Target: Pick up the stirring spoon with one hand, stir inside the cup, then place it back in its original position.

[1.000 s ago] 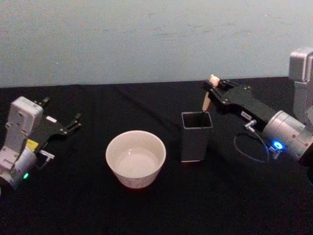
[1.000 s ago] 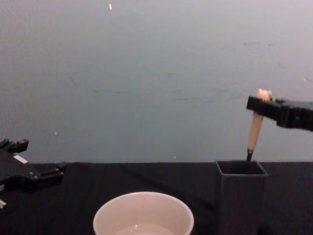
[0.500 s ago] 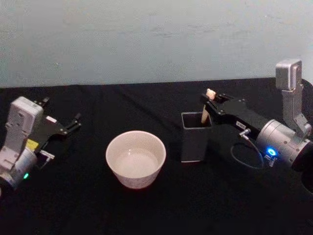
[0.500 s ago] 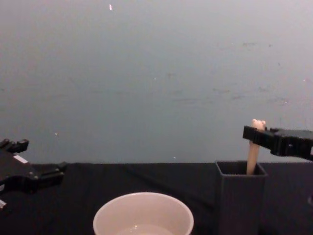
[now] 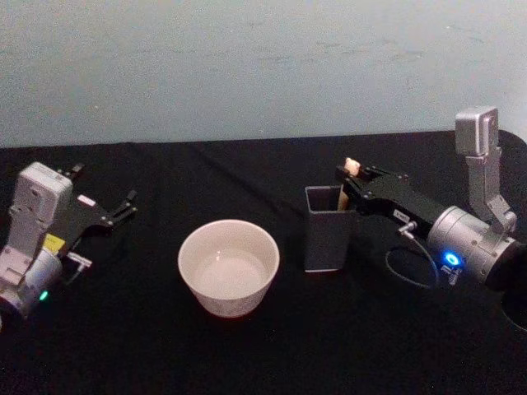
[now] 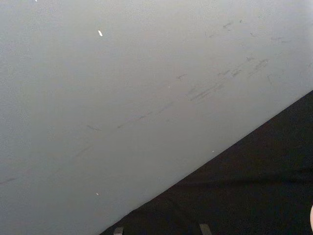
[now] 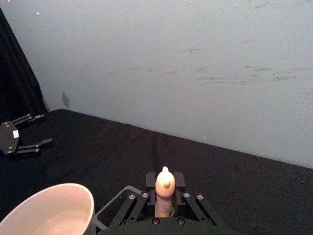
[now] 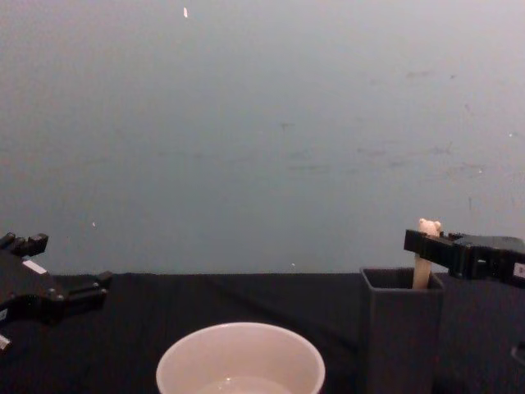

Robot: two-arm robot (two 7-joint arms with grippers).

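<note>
The stirring spoon (image 5: 345, 192) stands upright at the back right of the dark grey holder (image 5: 329, 240), and the right gripper (image 5: 351, 174) is clamped on its beige handle just below the bear head. The chest view shows the head poking above the gripper, while the right wrist view has the fingers (image 7: 149, 183) flanking the handle. The cream cup (image 5: 229, 267) sits left of the holder, apart from it. The left gripper (image 5: 105, 186) rests far left, fingers apart. The table (image 5: 272, 354) is black-clothed, with a pale wall (image 5: 247, 66) behind it. The holder hides the spoon's bowl
</note>
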